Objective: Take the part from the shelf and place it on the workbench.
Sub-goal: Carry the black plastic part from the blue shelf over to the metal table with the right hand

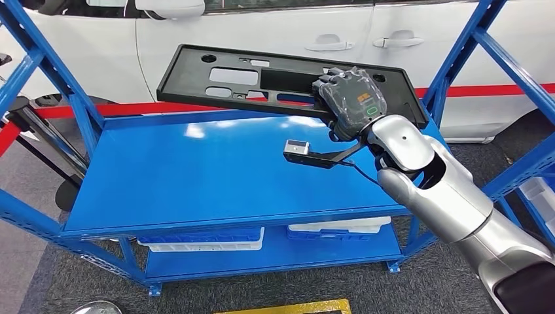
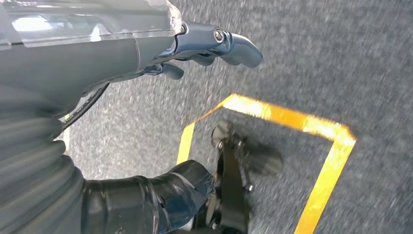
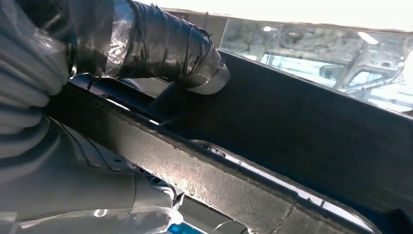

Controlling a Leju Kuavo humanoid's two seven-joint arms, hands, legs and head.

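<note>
Bright overhead light; glare on shelf (image 1: 196,170); floor blurred.

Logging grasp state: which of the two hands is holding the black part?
The right hand: it grips the black panel by its near edge, lifted above the blue shelf. The left hand hangs over grey carpet, holding nothing.

You see a silver right arm (image 1: 445,190) with rounded shells, its dark right hand (image 1: 350,98) wrapped in clear film; the left hand (image 2: 204,46) has blue-grey fingers and a ribbed grey cover.
</note>
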